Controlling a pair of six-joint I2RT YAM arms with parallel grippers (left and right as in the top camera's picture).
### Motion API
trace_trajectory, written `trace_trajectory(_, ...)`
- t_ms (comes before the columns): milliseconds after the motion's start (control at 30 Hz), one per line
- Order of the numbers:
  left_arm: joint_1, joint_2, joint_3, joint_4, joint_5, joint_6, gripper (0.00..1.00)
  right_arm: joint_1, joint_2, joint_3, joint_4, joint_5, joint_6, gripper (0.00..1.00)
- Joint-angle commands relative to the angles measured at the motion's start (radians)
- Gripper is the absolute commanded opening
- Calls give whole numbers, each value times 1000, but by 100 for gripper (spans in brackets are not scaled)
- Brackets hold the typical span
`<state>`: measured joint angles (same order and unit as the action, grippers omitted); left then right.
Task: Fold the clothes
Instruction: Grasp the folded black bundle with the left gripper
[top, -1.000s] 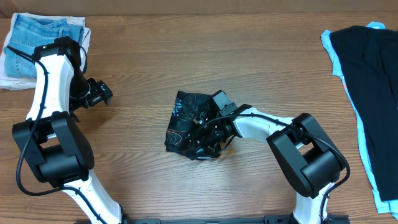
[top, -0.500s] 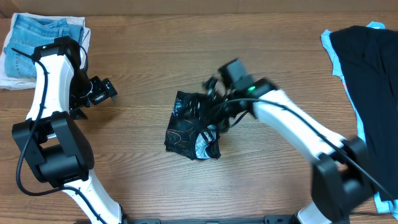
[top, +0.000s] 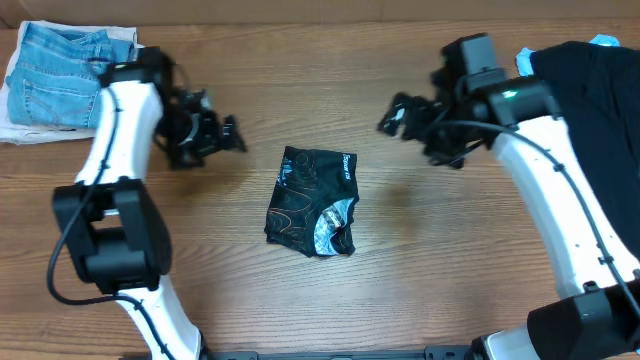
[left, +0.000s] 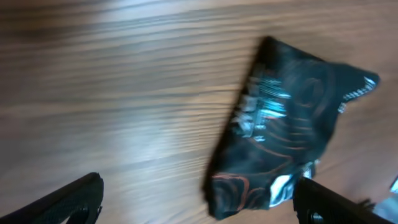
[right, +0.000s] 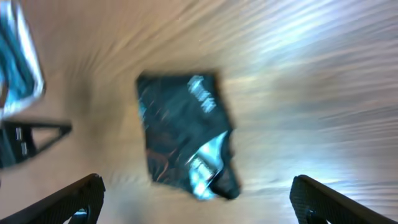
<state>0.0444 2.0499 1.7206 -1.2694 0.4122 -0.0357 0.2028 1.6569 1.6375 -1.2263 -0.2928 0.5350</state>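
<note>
The black shirt (top: 312, 202) with the thin orange lines sits about dead center on the table (top: 230, 310), bunched into a small packet. On the overhead view, with 12 as the far edge, its long axis runs roughly 12 to 6, leaning a touch toward 1 and 7. There's a pale patch showing at the 5 o'clock end.

Both arms are off it. The left claw (top: 228, 135) hangs near the packet's 10 o'clock corner, so the shirt is at about 4 o'clock from it. The right claw (top: 390, 120) is up by the 1 o'clock corner, with the shirt at about 7 or 8 o'clock. Both are spread wide and holding nothing, since each wrist view shows its 2 fingers far apart at the frame's bottom corners. I'd say the left arm is clearly nearer.

Nothing lies in the way, just bare wood either side. Light-blue jeans (top: 60, 70) are way off at 10 o'clock behind the left arm. A dark garment (top: 600, 130) with a light-blue edge lies along the 3 o'clock side, close by the right arm.

My guess is this one's about done.
</note>
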Motion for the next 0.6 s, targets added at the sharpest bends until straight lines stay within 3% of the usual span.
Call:
trace_trajectory(0,-93,-2,-13,30,-13,-21,100,-124,-39,42,-14,70,-13,100)
trace_trajectory(133,-191,-2,-40,74,-111,-51,100,-277,-39,42,-45,51,-12,100)
trace_trajectory(300,-222,-2,-94,169,-105,-47,100,-434,-39,42,-82,-54,-70,100)
trace_trajectory(400,-209,-2,-151,243,-61,19,100,-504,-39,42,-93,-156,-188,100)
trace_trajectory(567,-189,-2,-246,316,79,176,100,-557,-39,42,-100,-170,-204,100)
